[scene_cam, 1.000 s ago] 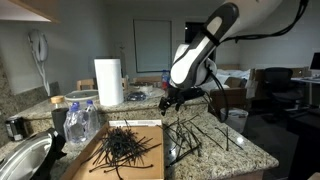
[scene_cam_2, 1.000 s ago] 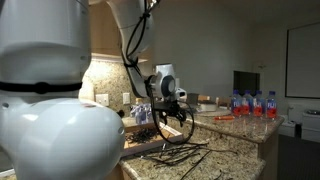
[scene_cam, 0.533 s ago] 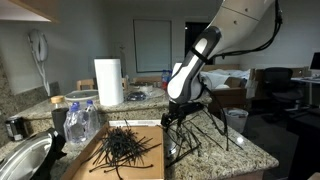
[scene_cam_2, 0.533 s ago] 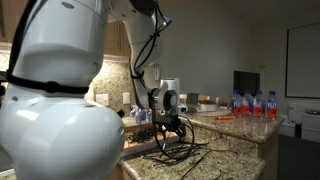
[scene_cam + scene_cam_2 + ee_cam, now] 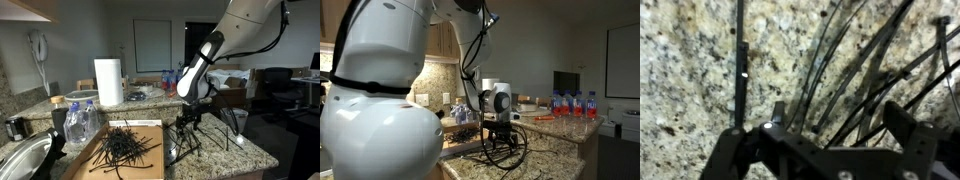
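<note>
No writing can be read anywhere; the bottle labels (image 5: 571,104) are too small.

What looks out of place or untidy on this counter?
Black ties lie strewn and crossed on the bare counter under the jaws, apart from the pile on the cardboard. Nothing looks spilled or broken.

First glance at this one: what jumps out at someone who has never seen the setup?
The white arm leans down to the granite counter, its claw low over a spread of loose black ties. Beside them a cardboard tray holds a denser heap of similar black strands, and a paper towel roll stands upright behind it.
</note>
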Robot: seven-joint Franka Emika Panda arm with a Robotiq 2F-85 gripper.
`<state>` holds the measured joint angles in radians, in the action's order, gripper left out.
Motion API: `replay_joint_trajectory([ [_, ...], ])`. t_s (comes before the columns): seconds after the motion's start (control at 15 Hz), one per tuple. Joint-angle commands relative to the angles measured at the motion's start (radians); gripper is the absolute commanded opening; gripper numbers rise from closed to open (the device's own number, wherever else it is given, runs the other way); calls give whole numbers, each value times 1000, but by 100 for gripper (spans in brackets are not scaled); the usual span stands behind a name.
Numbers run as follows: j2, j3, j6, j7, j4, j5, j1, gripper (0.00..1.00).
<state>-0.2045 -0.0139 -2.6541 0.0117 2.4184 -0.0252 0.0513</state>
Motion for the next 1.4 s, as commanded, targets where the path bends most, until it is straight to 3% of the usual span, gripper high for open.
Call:
replay_joint_trajectory([
  [0.0,-23,-43,23,-19,-18,-116,-26,100],
  [0.27,-56,-75,9,-16,-46,-216,-26,100],
  [0.8,-116,-47,15,46,-92,-165,-5,100],
  [1.33,-105,22,117,261,-162,80,102,100],
])
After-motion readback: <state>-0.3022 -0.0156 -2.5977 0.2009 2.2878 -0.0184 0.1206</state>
